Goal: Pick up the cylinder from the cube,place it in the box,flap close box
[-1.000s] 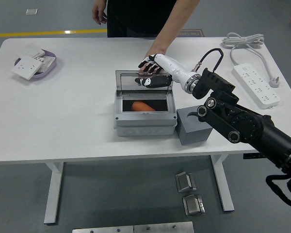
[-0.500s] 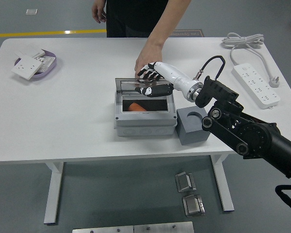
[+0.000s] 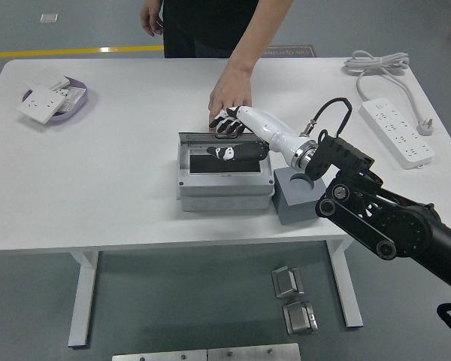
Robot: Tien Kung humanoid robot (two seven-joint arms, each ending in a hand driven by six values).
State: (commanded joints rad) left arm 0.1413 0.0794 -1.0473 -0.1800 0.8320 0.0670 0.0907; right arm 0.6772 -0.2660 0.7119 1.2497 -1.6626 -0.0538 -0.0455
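Observation:
The grey box (image 3: 224, 188) stands mid-table with its clear lid (image 3: 222, 154) pushed only partly down over the opening. The orange cylinder inside is hidden under the lid and hand. My right hand (image 3: 231, 139) comes in from the right, fingers bent at the lid's top edge, holding nothing. The grey cube (image 3: 299, 197) with its round socket stands just right of the box, under my right forearm. A person's hand (image 3: 228, 98) rests on the table behind the box, close to my fingers. My left arm is out of view.
A purple tray (image 3: 74, 107) with white socket parts sits at the far left. A white power strip (image 3: 397, 132) with a coiled cable (image 3: 374, 62) lies at the far right. Metal parts lie on the floor below the table.
My right hand has pressed the lid down from upright to partly closed, hiding the orange cylinder. The person's hand has moved slightly left behind the box.

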